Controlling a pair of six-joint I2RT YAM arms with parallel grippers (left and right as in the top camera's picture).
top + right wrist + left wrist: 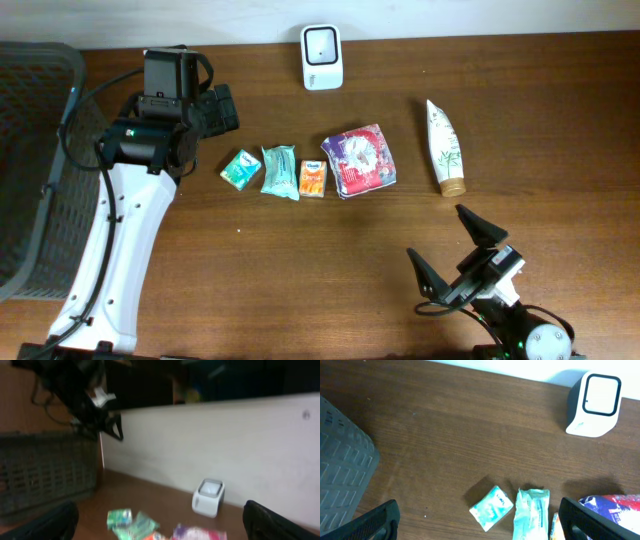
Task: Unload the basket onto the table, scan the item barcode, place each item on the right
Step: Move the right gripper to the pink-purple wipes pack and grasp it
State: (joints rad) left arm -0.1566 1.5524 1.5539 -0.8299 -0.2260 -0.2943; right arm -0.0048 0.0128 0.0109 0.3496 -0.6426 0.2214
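Note:
The white barcode scanner (322,57) stands at the table's back edge, and shows in the left wrist view (594,404) and the right wrist view (209,497). Several items lie in a row: a small teal packet (240,168), a teal wipes pack (279,171), an orange packet (313,178), a purple-red pack (359,160) and a white tube (444,147). My left gripper (222,110) hangs open above and behind the teal packet (491,507), holding nothing. My right gripper (450,248) is open near the front edge, also holding nothing.
A dark mesh basket (30,170) fills the left end of the table. A pale wall runs behind the scanner. Bare brown wood lies between the row of items and my right gripper.

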